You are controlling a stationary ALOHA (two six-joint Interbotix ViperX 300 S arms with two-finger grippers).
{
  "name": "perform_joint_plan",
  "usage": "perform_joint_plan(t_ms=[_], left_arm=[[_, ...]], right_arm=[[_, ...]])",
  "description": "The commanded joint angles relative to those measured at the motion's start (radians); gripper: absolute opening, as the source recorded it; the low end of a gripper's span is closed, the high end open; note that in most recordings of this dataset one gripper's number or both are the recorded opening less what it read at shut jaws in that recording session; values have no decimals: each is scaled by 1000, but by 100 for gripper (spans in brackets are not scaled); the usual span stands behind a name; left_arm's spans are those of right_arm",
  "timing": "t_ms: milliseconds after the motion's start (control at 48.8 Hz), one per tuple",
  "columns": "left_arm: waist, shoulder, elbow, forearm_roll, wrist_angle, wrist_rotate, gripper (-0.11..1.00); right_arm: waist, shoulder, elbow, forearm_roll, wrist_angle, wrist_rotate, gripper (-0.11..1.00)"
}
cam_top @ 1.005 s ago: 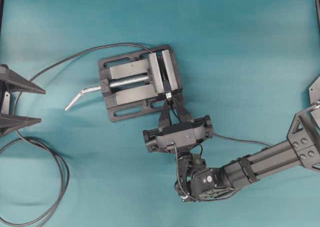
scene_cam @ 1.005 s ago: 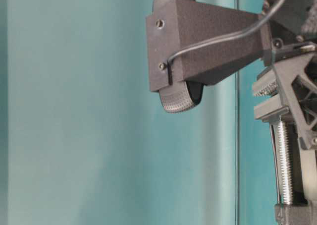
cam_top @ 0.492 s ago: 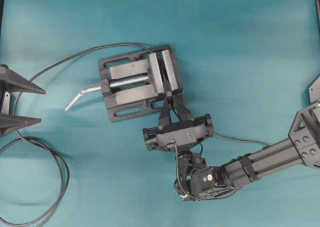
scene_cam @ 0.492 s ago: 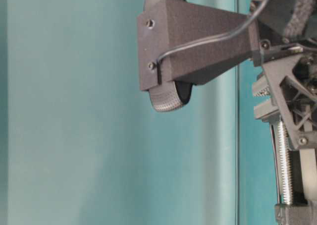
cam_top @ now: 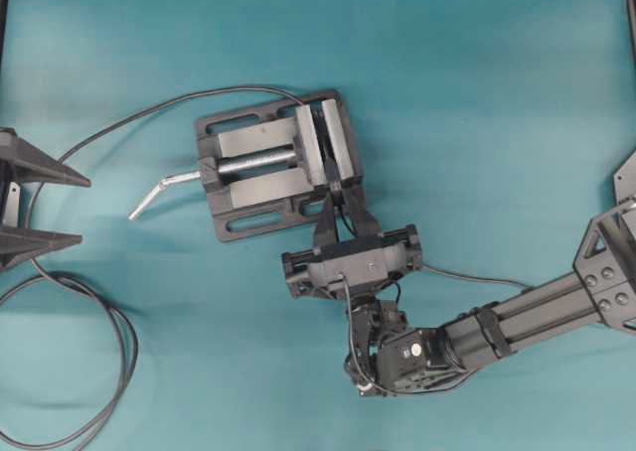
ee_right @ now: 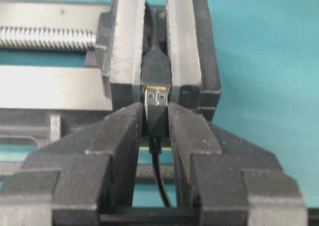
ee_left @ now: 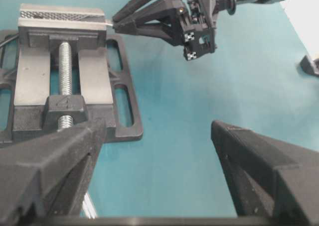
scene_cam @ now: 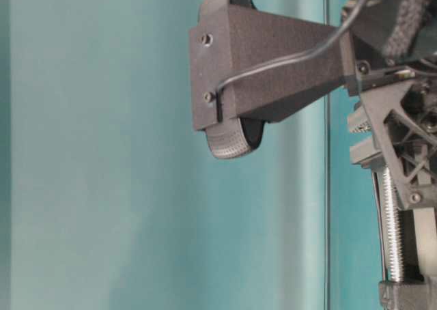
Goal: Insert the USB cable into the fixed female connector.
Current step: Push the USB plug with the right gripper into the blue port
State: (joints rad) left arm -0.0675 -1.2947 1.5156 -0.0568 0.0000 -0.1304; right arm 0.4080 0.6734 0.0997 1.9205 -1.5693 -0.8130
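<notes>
A: From overhead, where is everything?

B: The vise [cam_top: 273, 163] sits on the teal worktop [cam_top: 477, 93]. The right tool [cam_top: 339, 213] points at its near edge, fingers pinched around the USB cable [cam_top: 467, 278], which trails right across the worktop. The left tool [cam_top: 22, 213] waits at the far left, jaws spread wide, holding nothing.

A: And the table-level view?

B: Mostly the right arm's camera housing; the tool's state can't be told there.

A: The left wrist view?

B: Open left fingers [ee_left: 259, 171] frame the vise [ee_left: 65, 86]; the right tool [ee_left: 110, 23] meets its far corner.

A: The right wrist view?

B: The right tool [ee_right: 157, 119] grips the plug of the USB cable [ee_right: 156, 117]. Its metal tip touches the mouth of the fixed female connector [ee_right: 156, 69], clamped between the vise [ee_right: 124, 47] jaws.
</notes>
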Motion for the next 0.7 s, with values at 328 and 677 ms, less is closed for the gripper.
perform_joint_plan(t_ms=[328, 677], left_arm=[[-3, 17, -11, 2, -5, -11, 99], [-3, 17, -9, 2, -5, -11, 99]], right_arm=[[-71, -67, -5, -18, -5, -5, 21], [-100, -67, 5, -25, 8, -3, 21]])
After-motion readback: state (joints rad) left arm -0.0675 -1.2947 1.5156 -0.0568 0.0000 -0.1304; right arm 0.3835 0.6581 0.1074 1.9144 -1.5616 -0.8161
